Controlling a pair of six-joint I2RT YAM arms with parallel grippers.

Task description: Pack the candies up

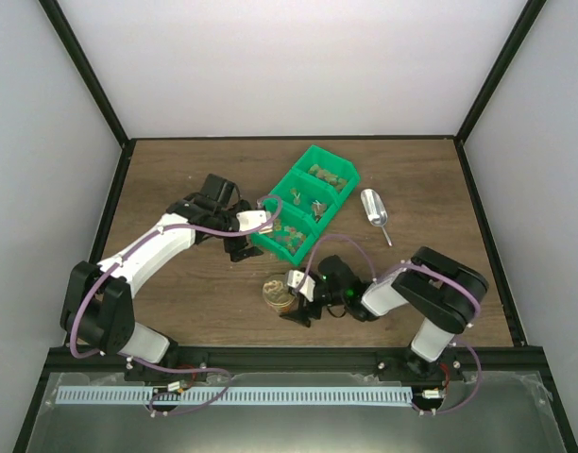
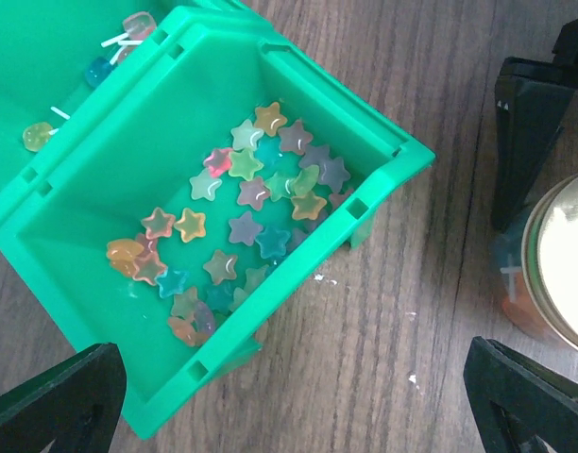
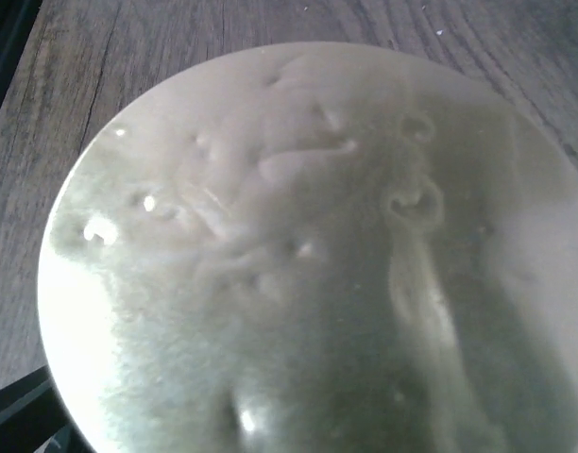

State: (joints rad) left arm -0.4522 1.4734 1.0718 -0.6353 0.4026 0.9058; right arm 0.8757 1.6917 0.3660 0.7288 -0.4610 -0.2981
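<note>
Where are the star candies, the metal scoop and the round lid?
star candies (image 2: 244,227), left wrist view, a star mid-pile
metal scoop (image 1: 372,207), overhead view, its bowl
round lid (image 3: 308,255), right wrist view, its centre

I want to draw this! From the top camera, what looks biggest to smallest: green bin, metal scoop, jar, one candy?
1. green bin
2. metal scoop and jar: too alike to rank, the scoop longer, the jar rounder
3. candy, by far the tiniest
</note>
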